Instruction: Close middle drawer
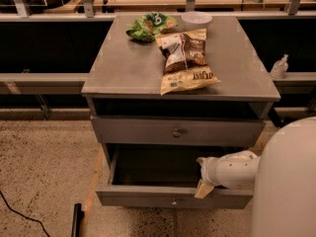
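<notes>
Pincer (204,187) at open middle drawer (143,197); grey cabinet (128,68), speckled floor (44,172).

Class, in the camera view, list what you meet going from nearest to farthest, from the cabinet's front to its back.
Front panel of the pulled-out middle drawer → claw, just behind that panel near its right end → upper drawer front → chip bag → round clear container.

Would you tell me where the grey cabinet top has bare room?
On the grey cabinet top, bare: left front beside the yellow-brown snack bag, and right edge. Crowded at back: green bag, pale round tub. The gripper is at the open grey drawer, right front.
</notes>
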Controlling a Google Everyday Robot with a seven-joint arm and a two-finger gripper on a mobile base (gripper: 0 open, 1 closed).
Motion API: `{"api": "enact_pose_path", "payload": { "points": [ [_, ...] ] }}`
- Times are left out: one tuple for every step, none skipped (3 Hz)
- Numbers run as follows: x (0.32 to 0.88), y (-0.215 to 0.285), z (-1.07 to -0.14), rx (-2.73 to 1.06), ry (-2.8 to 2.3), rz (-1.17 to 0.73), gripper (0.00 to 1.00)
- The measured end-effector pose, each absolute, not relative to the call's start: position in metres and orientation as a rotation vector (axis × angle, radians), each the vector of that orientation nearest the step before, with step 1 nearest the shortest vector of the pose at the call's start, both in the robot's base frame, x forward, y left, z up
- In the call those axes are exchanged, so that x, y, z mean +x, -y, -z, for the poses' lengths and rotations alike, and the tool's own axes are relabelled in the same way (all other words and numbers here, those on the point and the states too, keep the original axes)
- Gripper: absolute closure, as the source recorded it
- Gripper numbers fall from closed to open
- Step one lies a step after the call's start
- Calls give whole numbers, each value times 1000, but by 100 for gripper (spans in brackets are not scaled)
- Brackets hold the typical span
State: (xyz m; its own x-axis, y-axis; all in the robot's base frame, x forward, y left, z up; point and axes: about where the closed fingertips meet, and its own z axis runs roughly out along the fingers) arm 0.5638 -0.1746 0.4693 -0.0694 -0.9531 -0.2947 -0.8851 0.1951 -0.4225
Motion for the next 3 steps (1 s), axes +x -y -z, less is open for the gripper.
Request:
{"api": "enact_pose_path", "payload": {
  "points": [
    [565, 174, -470, -1712, -1968, 187, 73],
    [565, 174, -470, -1712, -1968, 187, 96],
    [565, 174, -470, -1712, -1968, 187, 100]
  ]
}}
